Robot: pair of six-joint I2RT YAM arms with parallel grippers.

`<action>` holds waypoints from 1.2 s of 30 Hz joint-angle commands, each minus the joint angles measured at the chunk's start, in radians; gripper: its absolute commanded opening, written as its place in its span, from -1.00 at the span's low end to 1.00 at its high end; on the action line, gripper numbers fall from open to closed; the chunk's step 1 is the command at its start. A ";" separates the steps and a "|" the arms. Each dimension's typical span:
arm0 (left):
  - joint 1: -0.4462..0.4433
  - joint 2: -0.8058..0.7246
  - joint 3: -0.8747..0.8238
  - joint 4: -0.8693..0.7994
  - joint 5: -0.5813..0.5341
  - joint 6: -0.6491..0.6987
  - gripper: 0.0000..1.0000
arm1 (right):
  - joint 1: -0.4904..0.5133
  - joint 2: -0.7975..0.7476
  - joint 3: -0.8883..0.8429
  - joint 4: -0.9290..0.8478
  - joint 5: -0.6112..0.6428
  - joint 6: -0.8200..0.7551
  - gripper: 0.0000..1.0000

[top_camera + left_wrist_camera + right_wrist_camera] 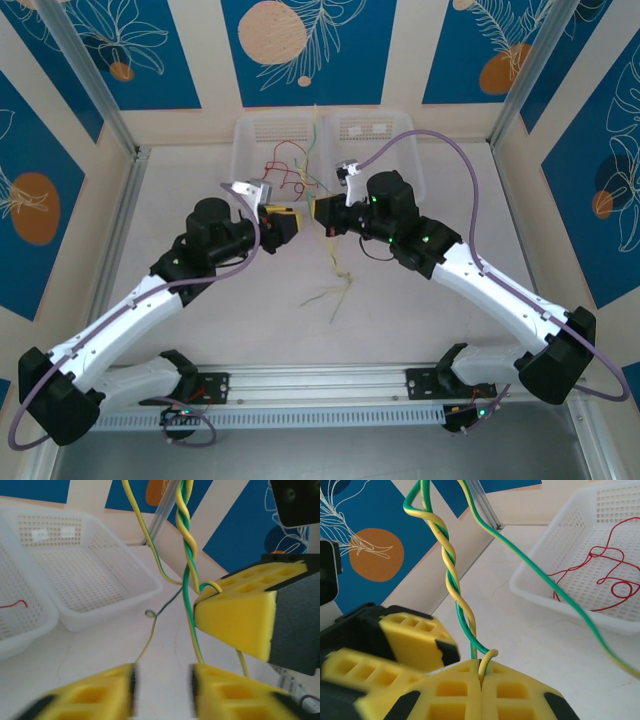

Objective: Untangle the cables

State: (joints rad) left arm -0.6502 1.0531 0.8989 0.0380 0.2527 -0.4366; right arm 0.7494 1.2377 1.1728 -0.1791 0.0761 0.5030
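Before two baskets (245, 130): right end effector (481, 674) clamps two twisted cables (449, 565); left end effector (162, 682) parted

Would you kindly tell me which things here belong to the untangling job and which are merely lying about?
Job: twisted yellow-green cable, clamped by the right gripper; red cables; loose ends of the yellow-green cable.
Lying about: white baskets; purple arm cables.
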 commanded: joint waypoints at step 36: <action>-0.009 0.005 -0.035 0.089 -0.036 0.063 -1.00 | -0.008 -0.029 -0.016 -0.096 0.105 -0.004 -1.00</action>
State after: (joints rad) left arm -0.6552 1.1015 0.8753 0.1211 0.2932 -0.4110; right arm 0.7422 1.2377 1.1599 -0.1989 0.1146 0.5297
